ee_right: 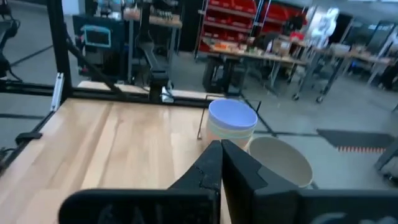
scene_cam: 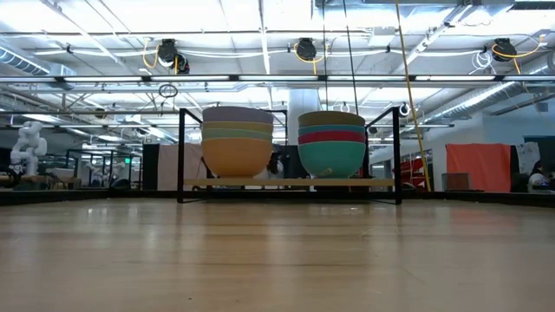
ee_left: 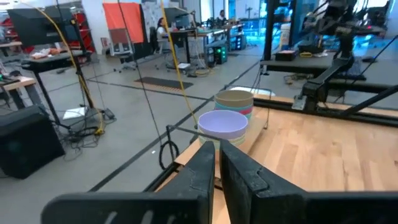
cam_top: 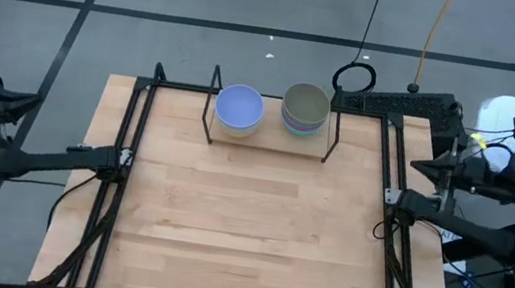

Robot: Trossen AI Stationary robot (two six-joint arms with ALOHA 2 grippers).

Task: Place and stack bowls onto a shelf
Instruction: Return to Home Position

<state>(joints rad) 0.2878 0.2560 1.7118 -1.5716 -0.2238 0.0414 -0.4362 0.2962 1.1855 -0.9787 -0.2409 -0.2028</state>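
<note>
Bowls sit in two stacks on the shelf (scene_cam: 286,183), with none on the open table (cam_top: 245,233). The stacking therefore looks finished, and only the move to rest seems in hand.

Left gripper (ee_left: 216,148) hangs beside the table's left edge, its two fingers drawn together on nothing. Ahead of it and well apart is the stack topped by the lavender bowl (ee_left: 222,123). The stack topped by the grey-olive bowl (ee_left: 234,99) is just behind that.

Right gripper (ee_right: 221,146) hangs at the opposite side, fingers likewise together and empty. Ahead of it the order is reversed, with the grey-olive bowl nearer and the lavender one beyond.

Each arm is thus nearer its own stack. The shelf's long axis runs across from one gripper toward the other, along the table's far edge.

In the low view the lavender stack shows pale yellow, mint green and orange beneath. The other stack shows teal, magenta and teal.

Neither gripper is near a bowl, so I judge that any coming move need only bring both inward to rest at the table's sides.
</note>
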